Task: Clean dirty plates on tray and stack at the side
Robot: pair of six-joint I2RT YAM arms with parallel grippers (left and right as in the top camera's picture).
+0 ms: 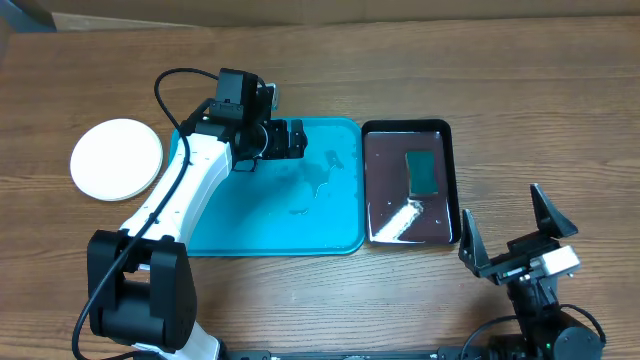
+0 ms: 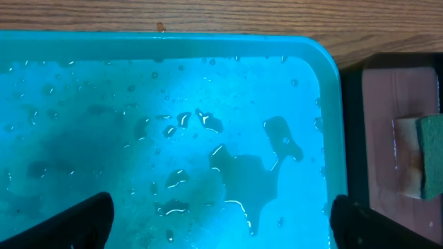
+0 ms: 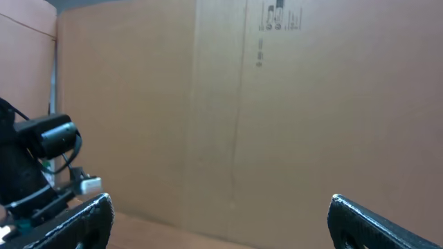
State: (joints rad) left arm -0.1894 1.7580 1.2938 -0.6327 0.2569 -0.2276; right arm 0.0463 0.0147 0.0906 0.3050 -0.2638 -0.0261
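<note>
Lab: robot arm (image 1: 185, 185), cardboard backdrop (image 3: 242, 117)

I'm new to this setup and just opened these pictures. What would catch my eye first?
The big turquoise tray in the middle, wet with puddles and bare of plates, with the open left gripper hovering over it. Left of it sits a white plate; to the right, a black tray holding a green sponge.

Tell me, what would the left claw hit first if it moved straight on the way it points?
Probably the wet floor of the turquoise tray, near the puddle. The open left gripper points down at it, with nothing in between.
</note>
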